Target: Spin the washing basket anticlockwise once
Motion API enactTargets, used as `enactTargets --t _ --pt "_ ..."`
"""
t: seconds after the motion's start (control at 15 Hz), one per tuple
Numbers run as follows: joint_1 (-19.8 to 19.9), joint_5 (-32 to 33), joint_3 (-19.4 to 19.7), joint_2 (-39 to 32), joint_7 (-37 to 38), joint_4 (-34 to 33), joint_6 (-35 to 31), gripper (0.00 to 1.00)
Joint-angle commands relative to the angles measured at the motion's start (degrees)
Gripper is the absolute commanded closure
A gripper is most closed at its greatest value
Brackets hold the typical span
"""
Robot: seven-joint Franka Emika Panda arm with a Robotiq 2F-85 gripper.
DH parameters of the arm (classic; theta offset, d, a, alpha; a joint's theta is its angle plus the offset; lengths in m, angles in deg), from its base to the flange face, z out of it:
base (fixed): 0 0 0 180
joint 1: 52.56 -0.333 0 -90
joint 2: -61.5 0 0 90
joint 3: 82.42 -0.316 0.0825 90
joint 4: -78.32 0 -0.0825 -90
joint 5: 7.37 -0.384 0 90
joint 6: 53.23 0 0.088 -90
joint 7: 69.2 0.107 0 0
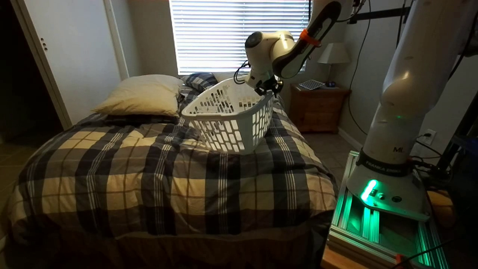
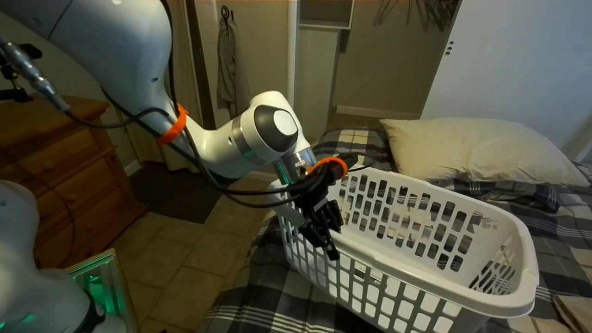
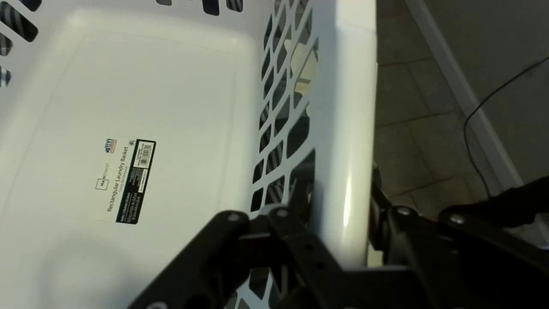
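Note:
The washing basket is a white rectangular plastic basket with slotted sides, its rim showing in both exterior views (image 1: 213, 117) (image 2: 416, 272). It stands on the plaid bed near the bed's edge on the robot's side, and no load shows in it. The wrist view looks down at its rim (image 3: 349, 128) and a label on its inside. My gripper (image 1: 268, 90) straddles the long-side rim, which also shows in an exterior view (image 2: 332, 237). In the wrist view the gripper (image 3: 339, 193) has one finger inside and one outside, both close against the rim. The fingertips are partly hidden.
The plaid bed (image 1: 142, 179) fills the middle. A cream pillow (image 1: 145, 95) (image 2: 481, 148) lies beyond the basket. A nightstand (image 1: 317, 108) with a lamp (image 1: 334, 54) stands by the window wall. A wooden drawer unit (image 2: 69, 175) stands behind the arm. Tiled floor (image 2: 185, 273) separates bed and robot base.

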State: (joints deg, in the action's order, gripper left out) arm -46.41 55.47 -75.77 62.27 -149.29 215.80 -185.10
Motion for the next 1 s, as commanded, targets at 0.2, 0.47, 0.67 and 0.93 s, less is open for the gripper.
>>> enactTargets --t 0.2,0.47,0.67,0.93 --pt "0.19 15.09 0.01 2.22 -2.22 2.68 1.38 0.91" --pt "0.15 23.91 -0.05 3.24 -0.99 2.86 1.63 0.34" --pt "-0.11 22.32 -0.17 5.62 -2.33 3.71 0.97 0.13" --pt "-1.49 9.19 -0.48 10.63 -3.17 3.40 0.96 0.00"
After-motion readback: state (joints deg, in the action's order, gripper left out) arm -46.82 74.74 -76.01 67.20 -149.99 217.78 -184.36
